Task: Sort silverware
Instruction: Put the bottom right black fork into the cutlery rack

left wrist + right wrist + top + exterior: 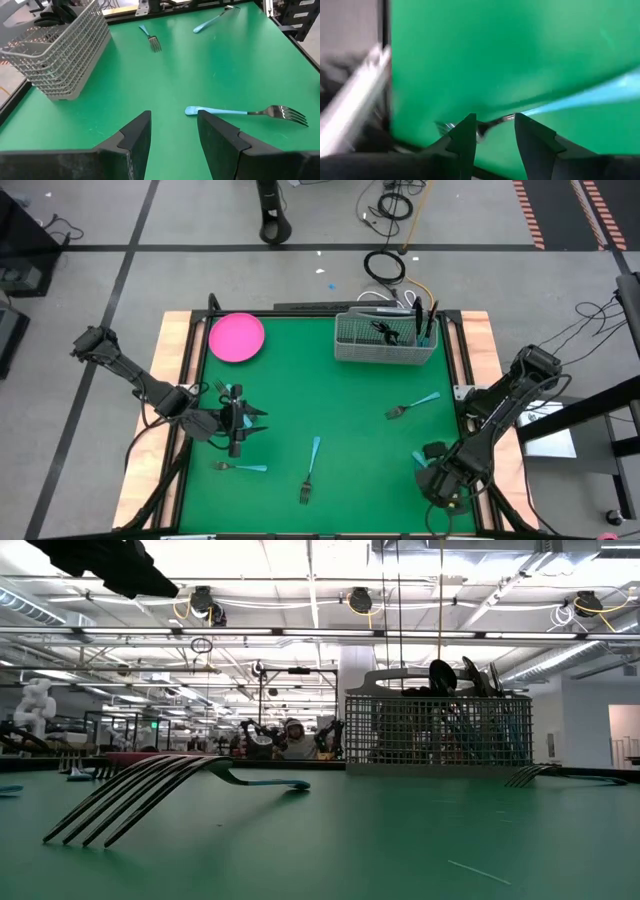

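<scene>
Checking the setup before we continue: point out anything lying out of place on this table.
Nothing is damaged or spilled. Loose forks lie scattered at odd angles on the green table, outside the mesh basket. The pink plate holds nothing.

counter [330, 410]: showing bright green
plate [237, 337]: looking pink
basket [385, 340]: showing gray wire squares
forks [311, 468]: wearing light blue handles, dark gray heads

Two dark jointed arms (black cables trailing).
</scene>
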`<control>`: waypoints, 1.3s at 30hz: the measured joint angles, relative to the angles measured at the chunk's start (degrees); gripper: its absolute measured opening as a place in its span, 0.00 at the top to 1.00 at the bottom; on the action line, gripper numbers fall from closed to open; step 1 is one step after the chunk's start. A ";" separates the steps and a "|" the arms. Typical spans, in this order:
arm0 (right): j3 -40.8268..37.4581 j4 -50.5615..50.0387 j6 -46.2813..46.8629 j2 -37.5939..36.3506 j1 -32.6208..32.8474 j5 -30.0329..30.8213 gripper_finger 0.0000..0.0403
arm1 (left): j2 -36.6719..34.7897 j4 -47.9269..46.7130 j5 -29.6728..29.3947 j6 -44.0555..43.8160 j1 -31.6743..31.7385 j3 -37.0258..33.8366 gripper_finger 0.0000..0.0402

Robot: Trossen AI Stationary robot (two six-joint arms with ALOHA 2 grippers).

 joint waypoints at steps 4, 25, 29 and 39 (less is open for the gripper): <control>0.00 -0.96 -23.64 0.00 0.01 0.07 0.69 | 0.00 2.06 -0.29 1.34 0.58 0.00 0.60; -1.79 -1.76 -109.93 3.19 0.46 11.62 0.69 | -0.02 4.01 -7.70 -1.48 2.22 0.00 0.60; -1.77 1.92 -108.07 3.17 1.64 11.53 0.69 | -0.02 4.09 -8.91 -1.80 2.22 0.00 0.60; -1.77 -1.55 -105.24 3.17 3.63 10.07 0.69 | -0.02 5.41 -10.13 -1.38 2.20 0.00 0.60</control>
